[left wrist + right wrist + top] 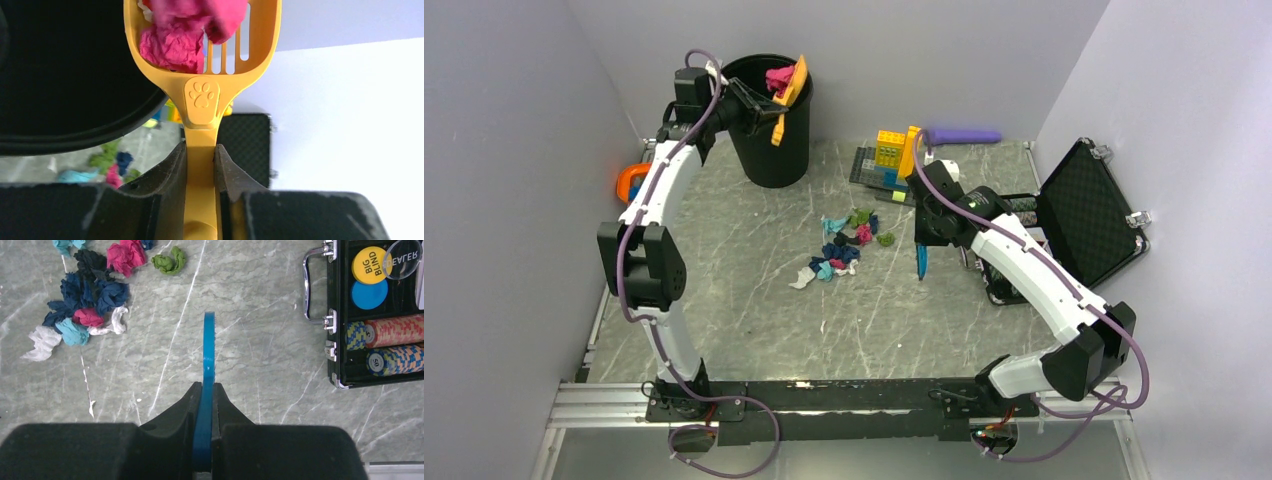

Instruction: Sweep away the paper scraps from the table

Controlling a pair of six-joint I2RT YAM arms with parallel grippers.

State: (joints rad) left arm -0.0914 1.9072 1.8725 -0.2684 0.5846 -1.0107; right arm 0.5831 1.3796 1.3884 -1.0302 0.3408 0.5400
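A pile of paper scraps [844, 245] in pink, navy, teal, green and white lies mid-table; it also shows in the right wrist view [90, 295]. My left gripper [759, 108] is shut on the handle of a yellow slotted scoop [201, 95], held over the black bin [769, 125]. Magenta paper wads [172, 45] sit in the scoop. My right gripper [929, 232] is shut on a thin blue flat tool [207, 355], held edge-on above the table [260, 355], right of the pile.
An open black case [1079, 215] with poker chips [392, 347] stands at the right. Stacked building bricks [892, 155] on a dark baseplate and a purple object [964, 135] stand at the back. An orange ring [629, 180] lies at the left edge.
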